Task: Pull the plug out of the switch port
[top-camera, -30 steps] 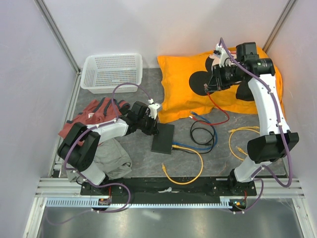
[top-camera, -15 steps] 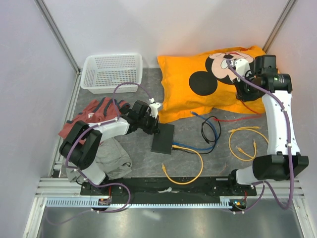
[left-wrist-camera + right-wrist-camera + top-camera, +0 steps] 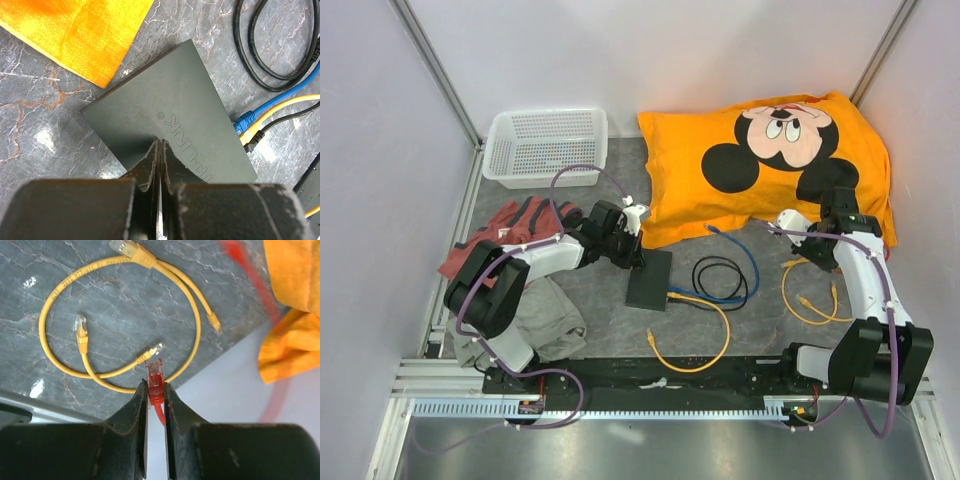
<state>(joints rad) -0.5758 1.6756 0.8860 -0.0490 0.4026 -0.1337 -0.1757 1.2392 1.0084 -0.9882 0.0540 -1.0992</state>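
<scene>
Your left claw is pressed fully together, its tips resting on the plain top of the black TP-LINK switch. The switch lies flat on the grey marbled table, just beside a corner of the orange pillow. Along its right edge a blue plug, a yellow plug and a black plug sit side by side. Your right claw is clamped on the red plug – well apart from the switch, above a loose yellow patch cable looped near the table's right edge. The red cable behind it is blurred.
</scene>
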